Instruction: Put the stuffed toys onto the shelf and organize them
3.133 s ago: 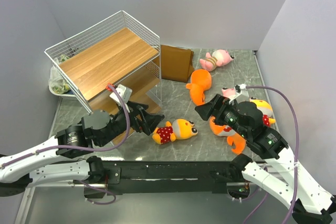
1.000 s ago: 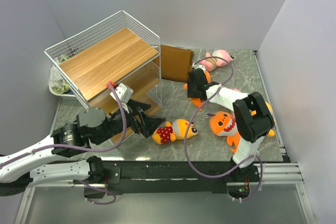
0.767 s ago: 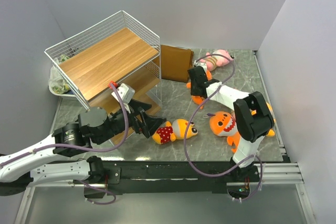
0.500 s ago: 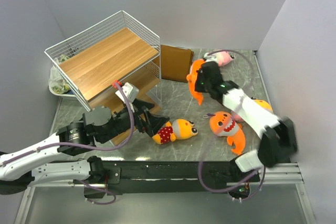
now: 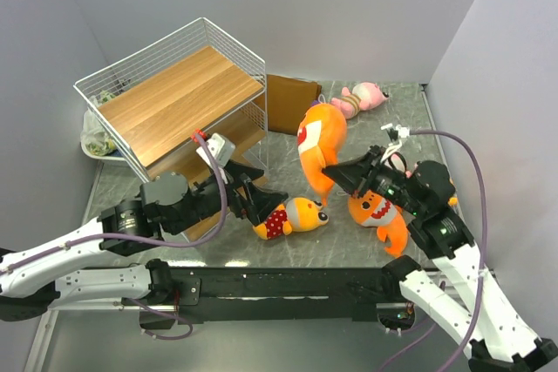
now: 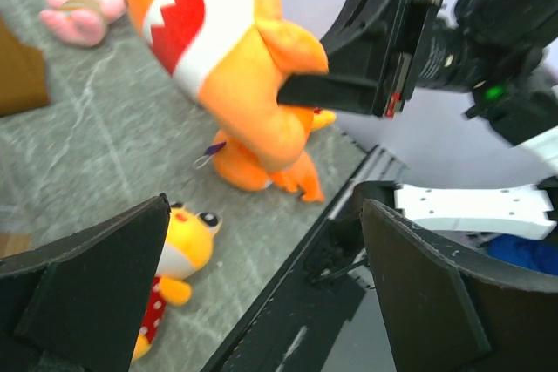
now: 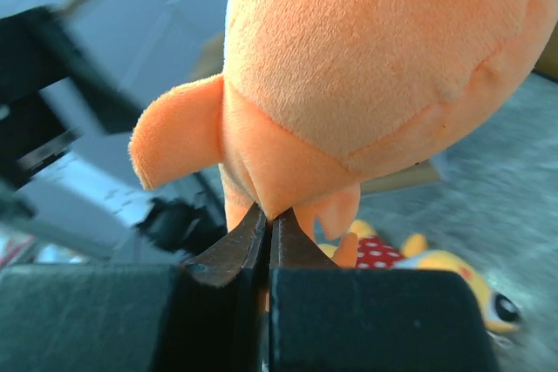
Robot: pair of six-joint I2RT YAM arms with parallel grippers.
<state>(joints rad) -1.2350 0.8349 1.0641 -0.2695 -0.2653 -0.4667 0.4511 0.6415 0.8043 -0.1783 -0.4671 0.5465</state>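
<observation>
My right gripper (image 5: 328, 177) (image 7: 266, 219) is shut on the body of a big orange shark (image 5: 317, 139) (image 7: 375, 67), which hangs in the air above the table's middle. A second shark (image 5: 377, 210) (image 6: 261, 167) lies on the table below my right arm. A small orange-headed toy in red dotted clothes (image 5: 292, 215) (image 6: 179, 250) lies just right of my left gripper (image 5: 261, 202) (image 6: 264, 211), which is open with nothing between its fingers. A pink toy (image 5: 362, 96) (image 6: 83, 15) lies at the back. The white wire shelf (image 5: 179, 93) with wooden boards stands at the back left.
A brown folded bag (image 5: 292, 104) leans beside the shelf. A white dish with greenish things (image 5: 96, 138) sits behind the shelf on the left. Grey walls close the table in on three sides, and a black rail (image 5: 288, 283) runs along the near edge.
My right gripper closed on the shark at the back and lifted it up and towards the near side. My left gripper edged right, towards the small red-dotted toy.
</observation>
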